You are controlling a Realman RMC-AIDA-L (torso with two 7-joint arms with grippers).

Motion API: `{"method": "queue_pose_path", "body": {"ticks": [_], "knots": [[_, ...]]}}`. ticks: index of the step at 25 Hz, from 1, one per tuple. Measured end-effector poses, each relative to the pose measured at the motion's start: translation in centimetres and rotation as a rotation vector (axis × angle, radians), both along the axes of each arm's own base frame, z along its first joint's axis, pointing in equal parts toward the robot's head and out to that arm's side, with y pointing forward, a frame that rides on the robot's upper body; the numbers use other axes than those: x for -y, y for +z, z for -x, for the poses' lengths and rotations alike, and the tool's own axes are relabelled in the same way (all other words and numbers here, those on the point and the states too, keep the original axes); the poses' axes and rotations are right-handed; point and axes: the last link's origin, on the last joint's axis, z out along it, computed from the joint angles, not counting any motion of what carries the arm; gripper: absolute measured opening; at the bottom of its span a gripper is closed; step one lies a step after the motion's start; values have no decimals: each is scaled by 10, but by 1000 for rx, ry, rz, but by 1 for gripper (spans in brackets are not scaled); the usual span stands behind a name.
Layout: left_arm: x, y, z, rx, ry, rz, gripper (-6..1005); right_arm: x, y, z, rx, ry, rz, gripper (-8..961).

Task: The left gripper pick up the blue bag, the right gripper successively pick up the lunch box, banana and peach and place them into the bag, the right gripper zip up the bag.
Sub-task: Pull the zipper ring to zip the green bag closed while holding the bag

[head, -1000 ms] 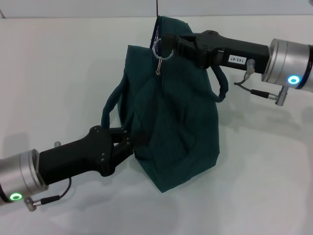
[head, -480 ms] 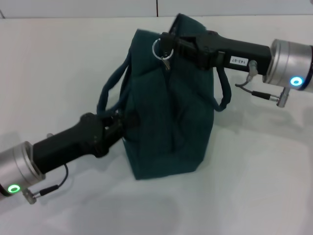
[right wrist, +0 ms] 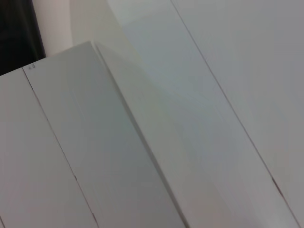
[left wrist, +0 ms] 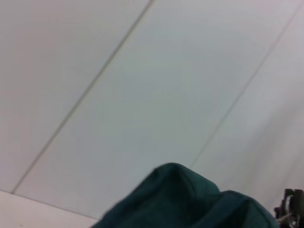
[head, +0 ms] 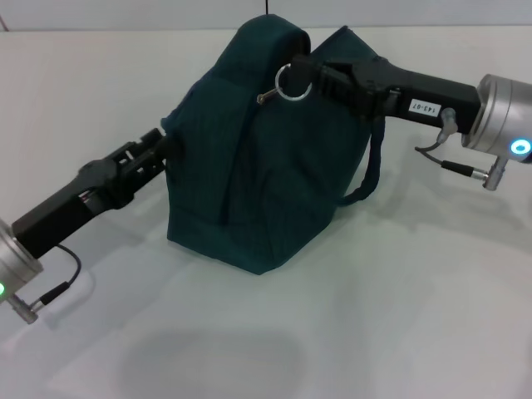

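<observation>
The blue bag point(head: 258, 166) stands on the white table, dark teal, with its top parted. Its top also shows in the left wrist view point(left wrist: 190, 199). My left gripper point(head: 160, 148) is at the bag's left edge, opening on the fabric there. My right gripper point(head: 309, 75) reaches in from the right at the top of the bag, shut on the ring zip pull point(head: 292, 83). One loop handle point(head: 371, 170) hangs below the right arm. The lunch box, banana and peach are out of view.
The white table point(head: 399, 316) spreads around the bag in front and to the right. Pale wall panels point(right wrist: 142, 123) fill the right wrist view and most of the left wrist view.
The bag has swung away and to the left, and now sits higher in the picture and wider. My left arm has drawn back to the left with it. My right gripper has shifted slightly right with the ring.
</observation>
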Motion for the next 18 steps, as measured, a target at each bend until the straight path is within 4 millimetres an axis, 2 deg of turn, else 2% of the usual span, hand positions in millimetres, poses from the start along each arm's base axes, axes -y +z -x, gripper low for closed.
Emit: {"method": "queue_pose_path", "body": {"ticks": [7, 12, 17, 18], "knots": [[2, 2, 3, -1, 14, -15, 570, 3, 7, -8, -16, 8, -63, 27], [6, 4, 3, 12, 3, -14, 673, 3, 8, -8, -21, 6, -61, 26], [7, 7, 2, 18, -14, -17, 834, 4, 7, -8, -22, 7, -55, 20], [7, 9, 3, 16, -12, -21, 834, 4, 8, -9, -24, 4, -57, 19]]}}
